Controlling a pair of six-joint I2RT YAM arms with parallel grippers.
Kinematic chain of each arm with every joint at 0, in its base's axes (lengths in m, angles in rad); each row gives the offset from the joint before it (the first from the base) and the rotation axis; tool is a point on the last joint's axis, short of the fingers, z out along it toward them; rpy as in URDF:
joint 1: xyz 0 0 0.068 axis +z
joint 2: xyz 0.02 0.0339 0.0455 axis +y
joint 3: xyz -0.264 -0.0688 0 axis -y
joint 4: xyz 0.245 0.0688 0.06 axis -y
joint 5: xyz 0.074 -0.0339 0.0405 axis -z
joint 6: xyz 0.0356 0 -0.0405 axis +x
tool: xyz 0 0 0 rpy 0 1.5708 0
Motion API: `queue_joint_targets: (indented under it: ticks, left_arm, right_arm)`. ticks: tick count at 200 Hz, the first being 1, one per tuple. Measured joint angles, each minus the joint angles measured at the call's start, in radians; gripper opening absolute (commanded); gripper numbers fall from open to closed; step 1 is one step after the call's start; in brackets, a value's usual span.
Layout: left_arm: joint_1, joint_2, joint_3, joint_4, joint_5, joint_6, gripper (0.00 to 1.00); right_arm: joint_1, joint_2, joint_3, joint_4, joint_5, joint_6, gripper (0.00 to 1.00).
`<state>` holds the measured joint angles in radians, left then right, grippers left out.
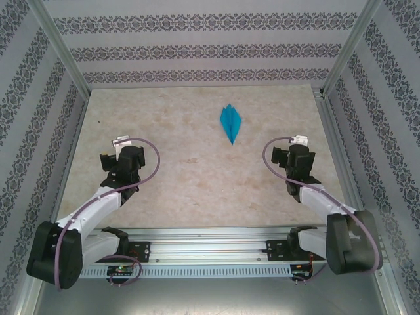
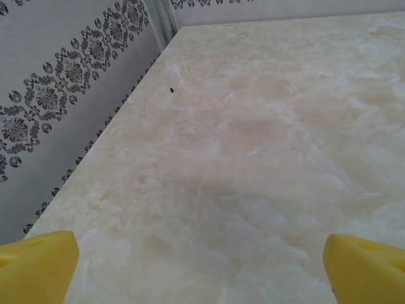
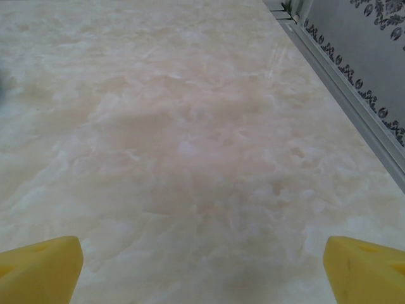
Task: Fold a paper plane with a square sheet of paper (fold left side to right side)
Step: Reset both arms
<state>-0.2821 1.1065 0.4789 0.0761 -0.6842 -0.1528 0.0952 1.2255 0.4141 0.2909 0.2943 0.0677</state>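
Patterned wallpaper walls (image 1: 197, 52), white with bands of dark floral ornament, close the space on 3 sides, held by slanted silver metal posts (image 1: 62, 52) at the corners. Between them lies a pale beige, marble-look table top (image 1: 197, 190), smooth and slightly glossy, with a small dark speck near its left edge in the left wrist view. A ribbed aluminium rail (image 1: 210, 239) runs along the near edge and carries the 2 arm bases.

The left arm (image 1: 92, 210) and the right arm (image 1: 328, 210), black and white with purple cables, reach forward over the near half of the table.

The left gripper (image 2: 202, 272) hangs above bare table, its yellow fingers (image 2: 38, 266) set wide apart, nothing between them. The right gripper (image 3: 202, 272) is likewise spread wide, with nothing between its jaws.

The cyan-blue folded paper plane (image 1: 230, 122) lies flat on the far half, right of centre and well apart from both grippers. It is a narrow creased dart, its sharp tip towards the arms.
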Motion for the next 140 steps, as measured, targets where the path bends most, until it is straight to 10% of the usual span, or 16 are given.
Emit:
queue_joint_targets:
  ticks: [140]
  left_arm:
    - [0.152,0.329,-0.146,0.705,0.36,0.148,1.0]
  right_arm:
    - [-0.098,0.306,-0.083,0.632,-0.113,-0.061,0.98]
